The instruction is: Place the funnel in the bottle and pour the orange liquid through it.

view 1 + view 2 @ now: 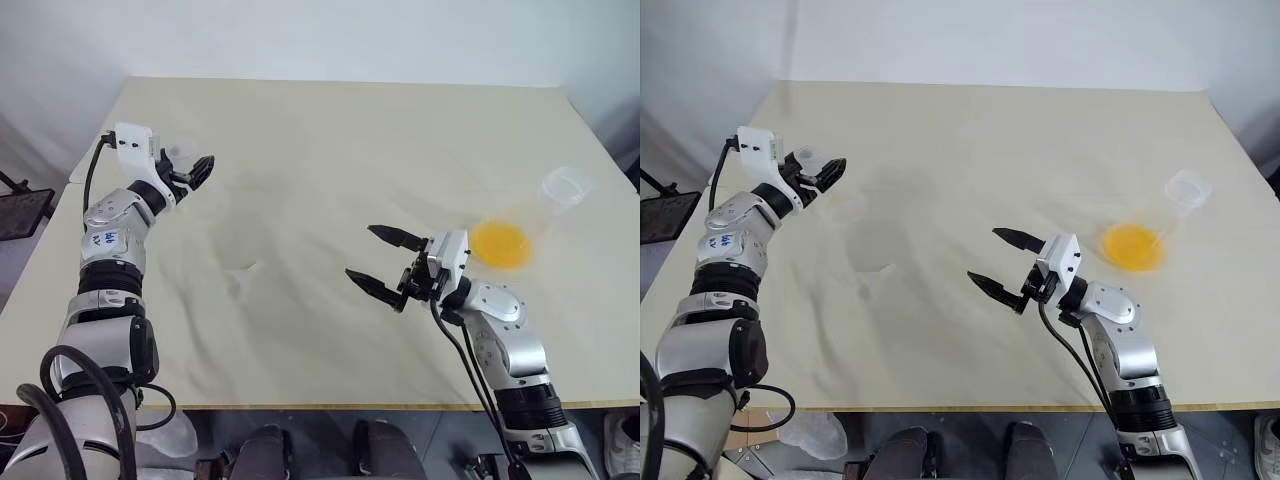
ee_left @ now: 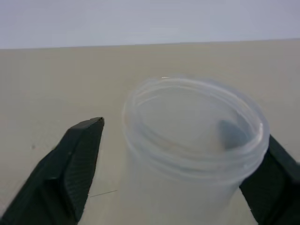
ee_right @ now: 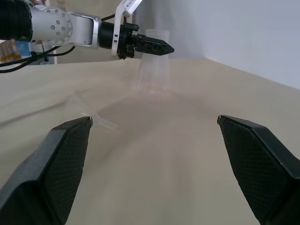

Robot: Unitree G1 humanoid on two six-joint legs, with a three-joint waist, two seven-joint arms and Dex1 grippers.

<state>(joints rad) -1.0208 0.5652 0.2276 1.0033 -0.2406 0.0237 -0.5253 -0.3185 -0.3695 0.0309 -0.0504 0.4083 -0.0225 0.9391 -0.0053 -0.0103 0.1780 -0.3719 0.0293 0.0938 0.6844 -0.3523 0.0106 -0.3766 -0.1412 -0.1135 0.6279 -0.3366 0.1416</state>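
Squeeze the left jaws, now open on both sides of the bottle, gently around its neck; leave the right jaws wide open and empty.

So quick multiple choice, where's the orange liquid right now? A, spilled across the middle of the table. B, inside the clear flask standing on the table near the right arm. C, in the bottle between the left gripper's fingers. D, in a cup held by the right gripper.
B: the orange liquid sits in the wide base of a clear flask standing on the table, just beyond the open, empty right gripper.
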